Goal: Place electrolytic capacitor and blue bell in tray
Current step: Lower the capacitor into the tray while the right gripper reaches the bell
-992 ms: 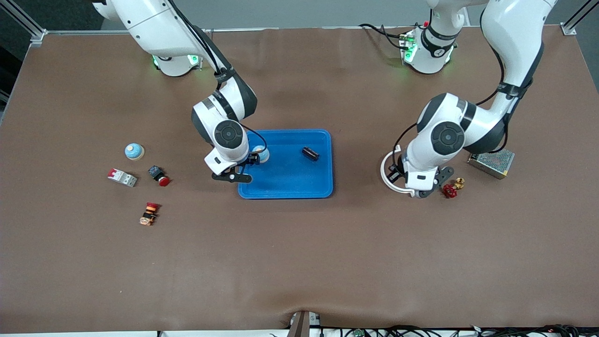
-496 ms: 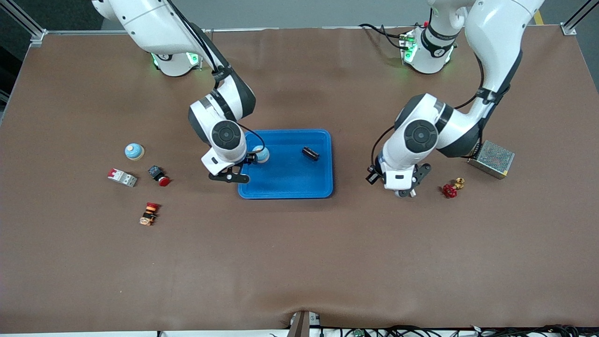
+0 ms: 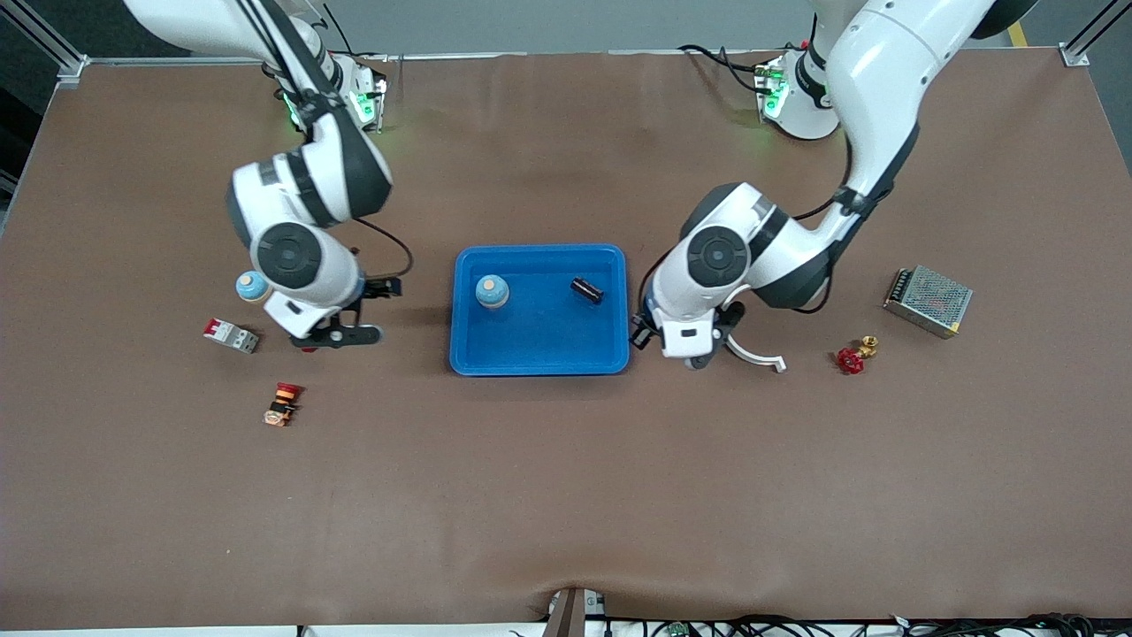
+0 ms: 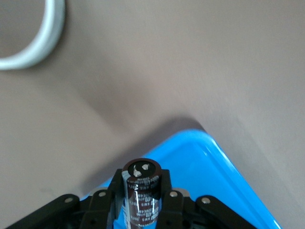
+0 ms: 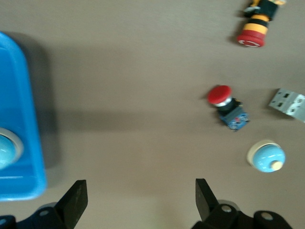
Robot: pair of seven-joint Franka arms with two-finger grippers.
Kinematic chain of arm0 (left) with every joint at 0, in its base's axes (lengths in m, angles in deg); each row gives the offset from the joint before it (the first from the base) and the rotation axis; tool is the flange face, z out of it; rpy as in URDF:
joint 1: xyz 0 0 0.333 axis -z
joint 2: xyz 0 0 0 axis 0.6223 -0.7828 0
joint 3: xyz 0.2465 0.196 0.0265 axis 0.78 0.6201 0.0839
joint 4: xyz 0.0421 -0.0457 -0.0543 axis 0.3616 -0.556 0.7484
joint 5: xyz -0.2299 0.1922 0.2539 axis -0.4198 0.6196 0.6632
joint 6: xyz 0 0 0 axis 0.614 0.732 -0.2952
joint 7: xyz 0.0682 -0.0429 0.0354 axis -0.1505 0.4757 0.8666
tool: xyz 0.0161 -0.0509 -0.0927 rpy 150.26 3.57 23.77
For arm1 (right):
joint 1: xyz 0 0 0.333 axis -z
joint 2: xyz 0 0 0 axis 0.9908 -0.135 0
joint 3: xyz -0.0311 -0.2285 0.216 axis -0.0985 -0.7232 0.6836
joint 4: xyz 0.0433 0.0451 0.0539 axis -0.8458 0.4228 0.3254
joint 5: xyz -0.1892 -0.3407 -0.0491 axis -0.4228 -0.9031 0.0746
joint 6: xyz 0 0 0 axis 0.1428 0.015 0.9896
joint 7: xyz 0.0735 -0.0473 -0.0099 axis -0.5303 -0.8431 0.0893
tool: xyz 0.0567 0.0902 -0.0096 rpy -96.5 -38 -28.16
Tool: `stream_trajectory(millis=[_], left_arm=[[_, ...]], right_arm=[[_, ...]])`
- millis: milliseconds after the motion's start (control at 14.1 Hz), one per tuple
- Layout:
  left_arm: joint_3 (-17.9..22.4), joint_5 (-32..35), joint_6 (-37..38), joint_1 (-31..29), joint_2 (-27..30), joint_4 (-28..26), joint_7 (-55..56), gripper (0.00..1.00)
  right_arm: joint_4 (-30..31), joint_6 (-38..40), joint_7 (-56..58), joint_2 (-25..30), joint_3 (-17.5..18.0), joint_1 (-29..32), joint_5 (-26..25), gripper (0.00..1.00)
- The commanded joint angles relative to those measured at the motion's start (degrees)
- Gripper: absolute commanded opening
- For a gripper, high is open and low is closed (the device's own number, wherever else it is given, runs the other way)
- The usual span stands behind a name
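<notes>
While the left gripper hangs just off the tray's short edge toward the left arm's end of the table, its fingers are clamped on an upright dark electrolytic capacitor. In the left wrist view a rounded corner of the tray lies directly under the held part, with bare brown table around that corner. A white curved plastic piece lies on the table just beside this gripper, toward the left arm's end.

Inside the tray, the blue bell stands upright near the short rim toward the right arm's end. A second capacitor lies on its side near the opposite short rim. The floor between them and the half nearer the camera are bare blue plastic.

The right gripper is over open table between the tray and a group of small parts, with its jaws wide apart and nothing between them. Below it, the right wrist view shows the tray's rim well apart from a red mushroom push button, another blue bell, a red-capped emergency stop switch and a grey circuit breaker.

Toward the left arm's end sit a red valve handle and a mesh-covered power supply, both well clear of the tray.
</notes>
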Motion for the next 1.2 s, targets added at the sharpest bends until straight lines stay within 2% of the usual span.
stream_trajectory(millis=[0, 354, 496, 708, 850, 921, 992, 1062, 1133], left_arm=[[0.4, 0.0, -0.1, 3.3, -4.6, 5.9, 3.4, 0.00], [1.6, 0.1, -7.0, 6.8, -7.8, 6.4, 5.9, 0.00], [4.0, 0.1, -9.3, 9.5, -9.1, 6.4, 7.0, 0.00], [9.5, -0.1, -10.2, 15.1, -10.2, 6.4, 7.8, 0.00], [10.4, -0.1, -10.2, 16.3, -10.6, 6.3, 7.8, 0.00], [10.4, 0.0, -10.2, 16.3, -10.6, 6.3, 7.8, 0.12], [10.4, 0.1, -10.2, 16.3, -10.6, 6.3, 7.7, 0.58], [10.4, 0.2, -10.2, 16.3, -10.4, 6.4, 7.7, 0.91], [10.5, 0.4, -10.1, 16.3, -10.1, 6.5, 7.7, 1.00]], right_arm=[[15.6, -9.8, 8.4, 9.9, 0.9, 5.8, 1.0, 1.00], [29.7, -20.8, 12.0, 16.9, 0.8, 12.7, 0.5, 1.00], [34.2, -25.3, 13.9, 19.0, 0.7, 15.1, 0.3, 1.00], [35.8, -31.4, 24.0, 18.4, 0.8, 24.7, 0.3, 1.00], [35.6, -33.2, 30.9, 17.6, 0.8, 30.9, 0.3, 1.00], [35.6, -34.4, 32.6, 17.2, 0.8, 33.2, 0.3, 1.00], [35.6, -35.0, 33.4, 16.5, 0.8, 35.2, 0.3, 1.00], [35.7, -36.3, 33.6, 15.8, 0.8, 36.8, 0.3, 1.00], [35.8, -37.6, 33.7, 14.6, 0.8, 38.0, 0.3, 1.00]])
